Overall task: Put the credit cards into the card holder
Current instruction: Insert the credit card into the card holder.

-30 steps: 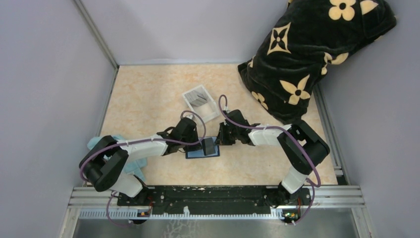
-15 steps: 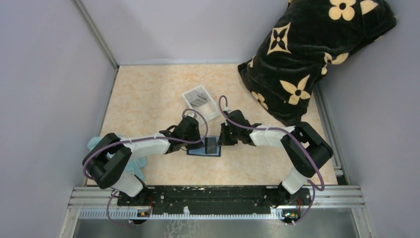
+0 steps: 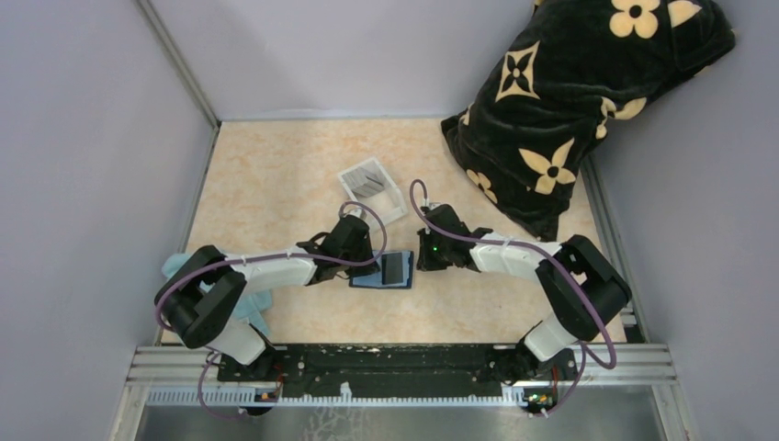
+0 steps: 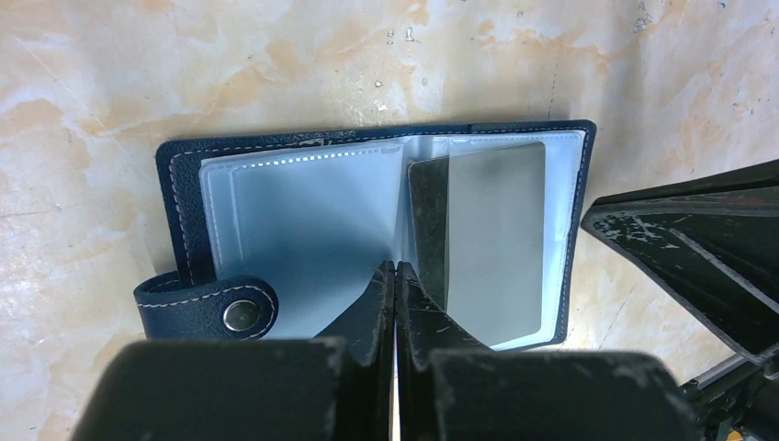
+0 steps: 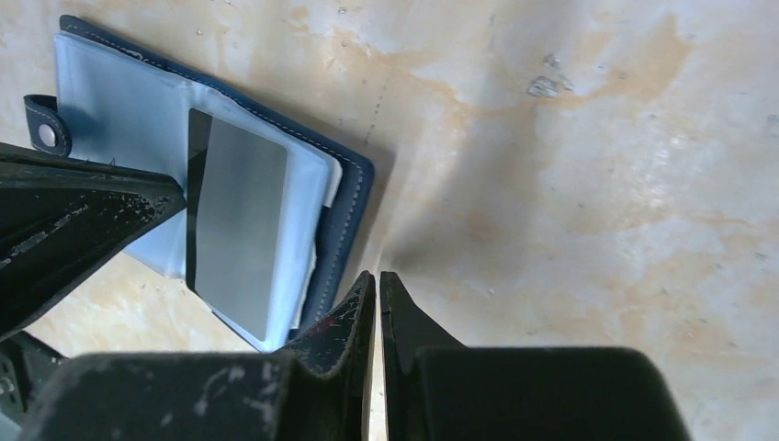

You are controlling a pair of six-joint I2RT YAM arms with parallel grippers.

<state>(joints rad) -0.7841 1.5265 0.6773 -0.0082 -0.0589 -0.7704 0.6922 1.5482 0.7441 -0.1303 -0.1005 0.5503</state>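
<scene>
Firmly closed, the left gripper (image 4: 395, 268) has its fingers pressed together with nothing between them, their tips set on the middle fold of the open card holder (image 4: 294, 216). The card holder lies flat on the tabletop (image 3: 276, 175), pale blue lining up, its snap strap (image 4: 207, 308) sticking out on the half nearer the left arm. A grey credit card (image 4: 496, 239) lies on the other half, within its stitched border; whether it sits inside the clear sleeve or on top of it cannot be told. The right gripper (image 5: 377, 276) is all but closed, only a thin slit showing between its fingers. It holds nothing, and its tips are just beside the card holder's outer edge, over bare tabletop. Farther back stands a white tray (image 3: 393, 204) with more cards (image 3: 367, 179) in it. A black cushion (image 3: 579, 101) with cream flowers fills the far right corner, and a light blue cloth (image 3: 179, 266) lies under the left arm.
</scene>
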